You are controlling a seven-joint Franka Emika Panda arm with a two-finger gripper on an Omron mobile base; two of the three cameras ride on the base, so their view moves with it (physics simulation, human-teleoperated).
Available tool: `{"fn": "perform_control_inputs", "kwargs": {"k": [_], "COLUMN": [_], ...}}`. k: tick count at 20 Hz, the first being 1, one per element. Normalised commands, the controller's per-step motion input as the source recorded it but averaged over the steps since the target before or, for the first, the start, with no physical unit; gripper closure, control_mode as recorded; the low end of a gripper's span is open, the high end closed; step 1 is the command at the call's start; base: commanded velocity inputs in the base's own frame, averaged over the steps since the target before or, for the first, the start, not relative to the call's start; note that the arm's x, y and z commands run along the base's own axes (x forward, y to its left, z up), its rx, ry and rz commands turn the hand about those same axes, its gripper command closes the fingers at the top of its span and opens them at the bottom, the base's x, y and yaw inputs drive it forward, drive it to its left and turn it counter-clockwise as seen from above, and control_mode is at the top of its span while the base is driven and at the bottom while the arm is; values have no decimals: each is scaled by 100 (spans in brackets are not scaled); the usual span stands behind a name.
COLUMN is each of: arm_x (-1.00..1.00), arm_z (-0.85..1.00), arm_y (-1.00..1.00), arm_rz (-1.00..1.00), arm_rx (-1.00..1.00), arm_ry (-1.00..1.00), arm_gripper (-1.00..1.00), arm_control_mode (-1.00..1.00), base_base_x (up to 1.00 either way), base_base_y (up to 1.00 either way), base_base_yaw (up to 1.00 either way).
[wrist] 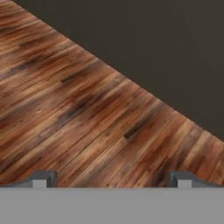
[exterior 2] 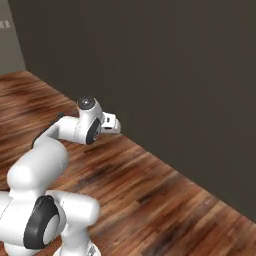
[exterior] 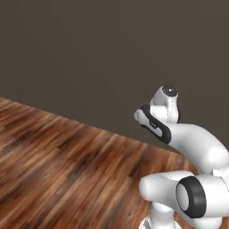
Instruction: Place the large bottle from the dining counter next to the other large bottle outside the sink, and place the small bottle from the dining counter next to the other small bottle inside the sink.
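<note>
Gripper (wrist: 112, 179) jaws spread wide, nothing held; wood floor (exterior: 67, 170) and dark wall (exterior 2: 175, 75) faced. No placement judged begun.

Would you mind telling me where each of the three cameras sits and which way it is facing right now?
Left base view: behind the arm to its left, looking forward and down at the wooden floor and dark wall; the white arm rises at lower right.
Right base view: behind the arm to its right, facing the same floor and wall; the arm rises at lower left.
Hand view: on the hand, looking along the open gripper at floor and wall; its two fingertips stand far apart.
Shared: all see the floor meeting the wall.
</note>
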Motion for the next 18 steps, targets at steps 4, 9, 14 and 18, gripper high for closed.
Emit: {"fn": "perform_control_inputs", "kwargs": {"k": [4, 9, 14, 18], "arm_x": [0, 0, 0, 0], "arm_z": [0, 0, 0, 0], "arm_y": [0, 0, 0, 0], "arm_rz": [0, 0, 0, 0], "arm_rx": [0, 0, 0, 0], "arm_ry": [0, 0, 0, 0], "arm_gripper": [-100, -100, -100, -100], "arm_control_mode": [100, 100, 100, 100], "base_base_x": [100, 98, 98, 100], "base_base_y": [2, 0, 0, -2], "base_base_yaw": [69, 71, 71, 71]}}
